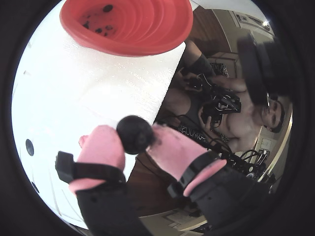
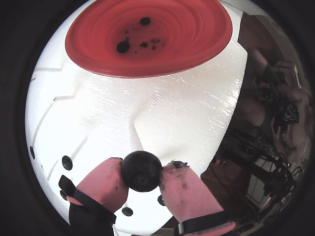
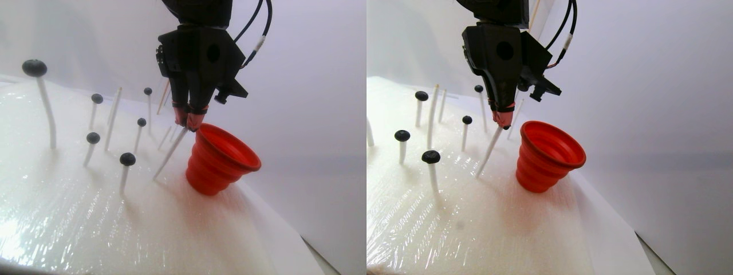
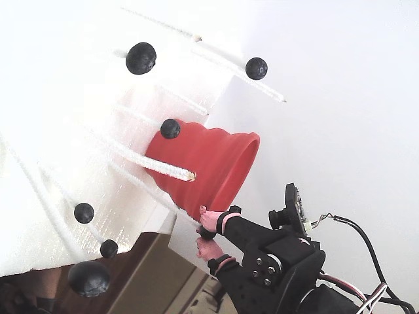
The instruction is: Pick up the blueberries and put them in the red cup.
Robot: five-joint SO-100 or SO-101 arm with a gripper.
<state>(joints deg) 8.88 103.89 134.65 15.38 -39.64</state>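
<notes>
One blueberry point(image 1: 135, 133) point(image 2: 141, 170) is pinched between the pink fingertips of my gripper point(image 1: 136, 141) point(image 2: 142, 173), which is shut on it. In both wrist views the red cup point(image 1: 129, 27) point(image 2: 147, 37) lies ahead of the held berry, mouth towards me. Two blueberries point(image 2: 123, 46) and some dark specks lie on its bottom. The stereo pair view shows the gripper point(image 3: 189, 121) hanging just left of the cup's rim point(image 3: 228, 146) and slightly above it. More blueberries point(image 3: 127, 158) point(image 4: 141, 57) sit on top of white sticks to the left.
The cup and white sticks point(image 3: 169, 153) stand on a white foam block wrapped in shiny film point(image 3: 114, 217). A bare slanted stick leans below the gripper. The block's edge point(image 1: 165, 88) runs just right of the cup. A person point(image 1: 266, 113) sits beyond it.
</notes>
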